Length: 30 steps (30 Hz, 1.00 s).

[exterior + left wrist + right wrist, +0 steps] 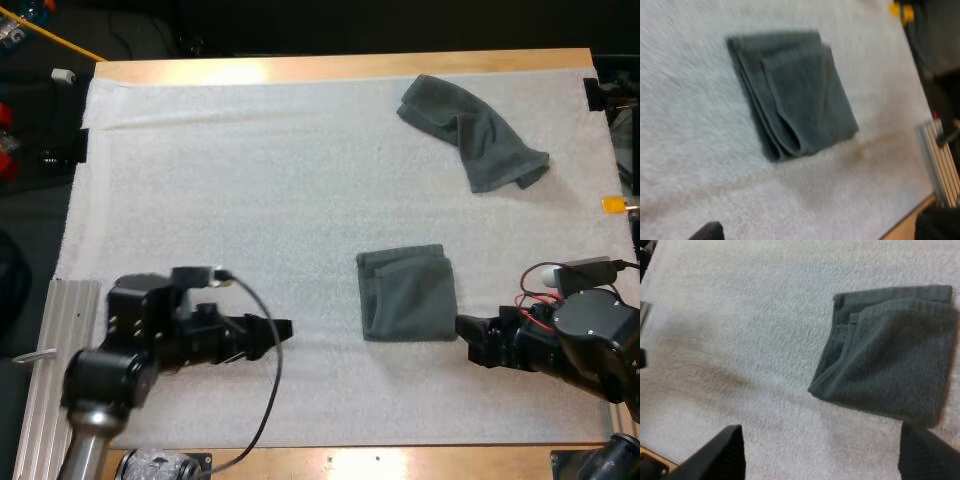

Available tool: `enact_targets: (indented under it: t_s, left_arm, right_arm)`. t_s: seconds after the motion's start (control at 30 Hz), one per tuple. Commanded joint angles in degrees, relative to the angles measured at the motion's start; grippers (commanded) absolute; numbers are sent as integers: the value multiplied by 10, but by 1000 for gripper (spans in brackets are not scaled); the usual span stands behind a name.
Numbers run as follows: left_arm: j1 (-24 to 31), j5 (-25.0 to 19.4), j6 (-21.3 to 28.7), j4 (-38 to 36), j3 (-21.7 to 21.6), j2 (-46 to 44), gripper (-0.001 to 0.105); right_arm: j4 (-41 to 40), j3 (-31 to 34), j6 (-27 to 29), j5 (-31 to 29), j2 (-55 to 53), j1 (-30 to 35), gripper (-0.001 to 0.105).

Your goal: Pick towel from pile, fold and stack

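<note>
A folded dark grey-green towel (405, 292) lies flat on the white mat (250, 180), right of centre and toward the front. A crumpled towel (475, 130) of the same colour sits at the far right of the mat. My left gripper (280, 330) hovers well above the mat, left of the folded towel (795, 100) and pointing at it, open with nothing between its fingers (707, 232). My right gripper (462, 330) is high up by the folded towel's (890, 350) front right corner, also open and holding nothing. Its fingertips (927, 455) are well above the towel.
A ribbed aluminium rail (50, 330) runs along the table's front left side. A similar rail (940, 160) shows past the folded towel in the left wrist view. The wooden table edge (350, 462) borders the mat at the front.
</note>
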<state>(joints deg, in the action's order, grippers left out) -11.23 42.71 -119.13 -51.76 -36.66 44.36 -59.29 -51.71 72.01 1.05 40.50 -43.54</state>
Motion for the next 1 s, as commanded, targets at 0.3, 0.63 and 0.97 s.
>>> enact_targets:
  t_s: [0.3,0.63,0.97]
  left_arm:
    - [-122,-54,-85,165,-4,154,71]
    - [-171,-54,-160,324,-6,307,71]
    - [-171,-45,-161,354,-64,448,71]
  right_arm:
    - [-2,-3,-2,-4,-1,-1,63]
    - [-2,-3,-2,-4,-1,-1,63]
    - [-2,-3,-2,-4,-1,-1,63]
